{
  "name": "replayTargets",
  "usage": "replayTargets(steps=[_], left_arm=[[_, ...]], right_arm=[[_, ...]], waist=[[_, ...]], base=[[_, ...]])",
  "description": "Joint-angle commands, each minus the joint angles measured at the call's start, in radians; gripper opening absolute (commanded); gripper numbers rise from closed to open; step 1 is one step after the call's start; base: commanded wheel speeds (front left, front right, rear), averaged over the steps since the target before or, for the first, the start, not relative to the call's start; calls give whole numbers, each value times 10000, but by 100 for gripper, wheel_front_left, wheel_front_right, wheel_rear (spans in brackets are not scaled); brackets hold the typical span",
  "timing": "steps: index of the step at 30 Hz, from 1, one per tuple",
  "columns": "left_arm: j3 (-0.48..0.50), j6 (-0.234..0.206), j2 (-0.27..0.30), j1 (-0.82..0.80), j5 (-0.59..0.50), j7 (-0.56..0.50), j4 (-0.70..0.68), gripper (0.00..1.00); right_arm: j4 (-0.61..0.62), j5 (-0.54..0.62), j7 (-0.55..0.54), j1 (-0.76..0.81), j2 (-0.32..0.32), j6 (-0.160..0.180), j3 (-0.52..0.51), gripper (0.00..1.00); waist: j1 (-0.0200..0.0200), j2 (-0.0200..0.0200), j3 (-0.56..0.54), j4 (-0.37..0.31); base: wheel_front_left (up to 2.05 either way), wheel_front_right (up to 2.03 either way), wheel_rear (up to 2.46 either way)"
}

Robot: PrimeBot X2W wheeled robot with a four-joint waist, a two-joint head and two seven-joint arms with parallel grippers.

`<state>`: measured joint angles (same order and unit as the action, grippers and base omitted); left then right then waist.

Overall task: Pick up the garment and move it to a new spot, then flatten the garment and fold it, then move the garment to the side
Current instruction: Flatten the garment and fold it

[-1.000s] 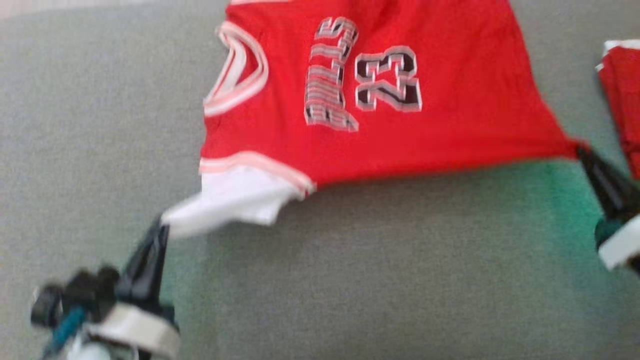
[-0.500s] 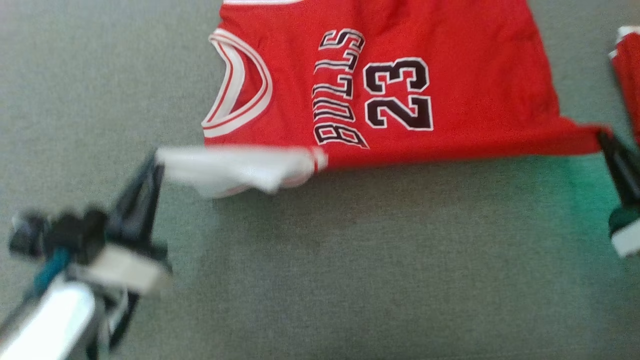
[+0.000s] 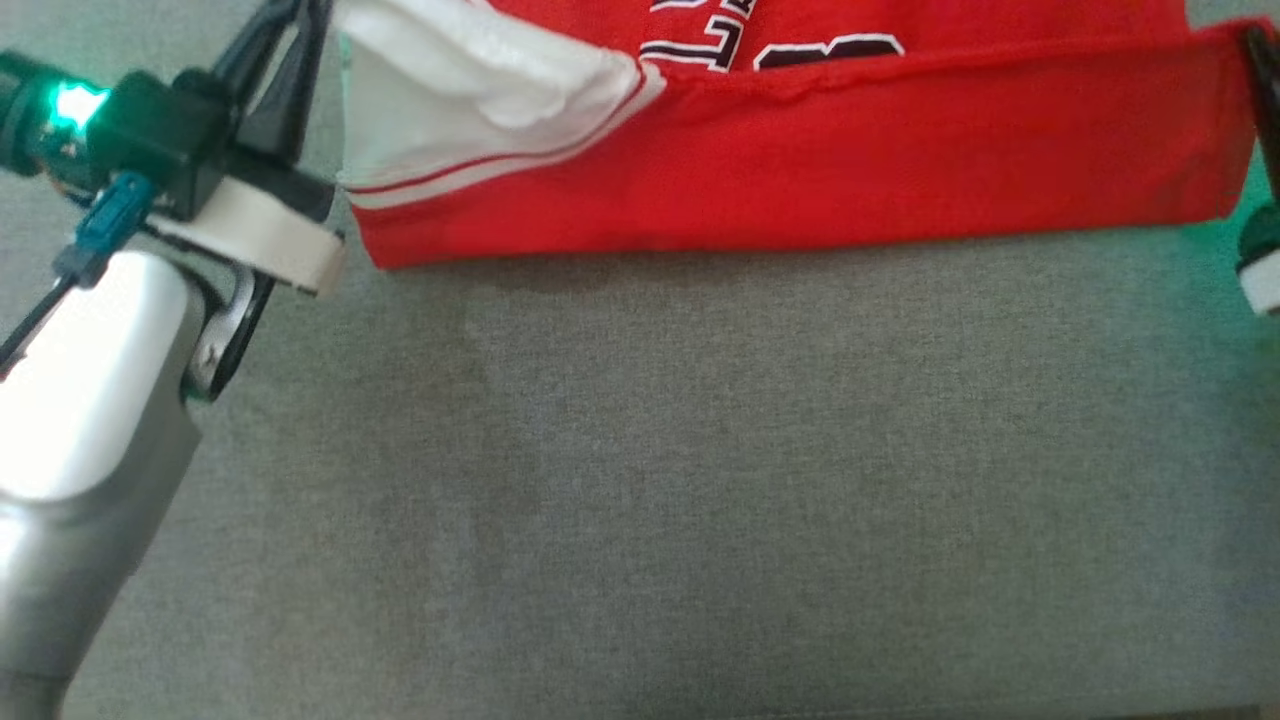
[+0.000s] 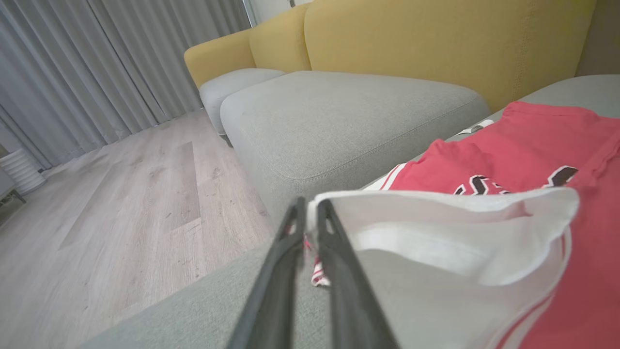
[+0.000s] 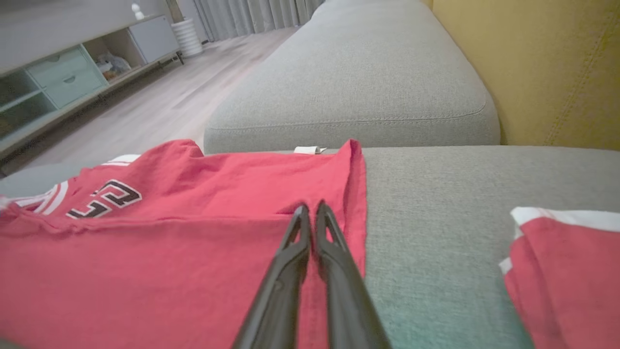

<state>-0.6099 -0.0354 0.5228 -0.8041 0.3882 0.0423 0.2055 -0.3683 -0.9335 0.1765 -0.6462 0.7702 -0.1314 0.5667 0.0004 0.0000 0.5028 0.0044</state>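
The red jersey point(image 3: 800, 190) lies far on the grey sofa seat point(image 3: 700, 450), near edge doubled over; my left hand point(image 4: 310, 206) holds its white trim loosely, my right hand point(image 5: 310, 209) its hem corner.

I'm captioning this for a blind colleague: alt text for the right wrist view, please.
The right gripper pinches the edge of a red jersey spread on a grey sofa cushion. A second red garment lies at the right; a yellow backrest rises behind.
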Motion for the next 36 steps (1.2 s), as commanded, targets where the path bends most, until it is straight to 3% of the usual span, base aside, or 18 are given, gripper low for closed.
replayTargets(steps=[1, 9, 16, 25, 26, 27, 29, 30, 36], left_arm=[[421, -66, 340, -276, -56, 92, -135, 100], [510, -651, -668, 761, 527, 1165, 740, 100], [720, -1090, -1174, 2250, 1236, 1648, 1321, 100], [469, -785, -1665, 2836, 1607, 1787, 2551, 100], [393, -703, -1709, 2839, 1617, 1753, 2659, 92], [322, -622, -1752, 2847, 1631, 1726, 2745, 53], [181, -508, -1796, 2873, 1619, 1666, 2890, 4], [127, -459, -1822, 2895, 1635, 1620, 2945, 0], [-116, -390, -1797, 2868, 1491, 1574, 2974, 0]], right_arm=[[132, -73, 124, 111, 178, 7, 23, 100], [-27, -197, 833, 456, -370, 7, -586, 100], [306, 385, 849, 1387, -1104, 7, -1520, 100], [292, 723, 851, 1918, -1568, 7, -1902, 100], [252, 736, 851, 1936, -1611, 7, -1911, 100], [209, 749, 851, 1951, -1654, 7, -1917, 100], [84, 775, 851, 1967, -1745, 7, -1875, 100], [-10, 790, 852, 1966, -1791, 7, -1824, 100], [-974, 781, 845, 1785, -1908, 7, -1079, 100]], waist=[[-4, 0, 108, -20], [-4, 0, 49, 144], [-4, 0, -158, 29], [-4, 0, -303, -188], [-4, 0, -316, -210], [-4, 0, -328, -229], [-4, 0, -346, -251], [-4, 0, -358, -250], [-4, 0, -406, -128]], base=[[0, 0, 0], [0, 0, 0], [0, 0, 0], [0, 0, 0], [0, 0, 0], [0, 0, 0], [0, 0, 0], [0, 0, 0], [0, 0, 0]])
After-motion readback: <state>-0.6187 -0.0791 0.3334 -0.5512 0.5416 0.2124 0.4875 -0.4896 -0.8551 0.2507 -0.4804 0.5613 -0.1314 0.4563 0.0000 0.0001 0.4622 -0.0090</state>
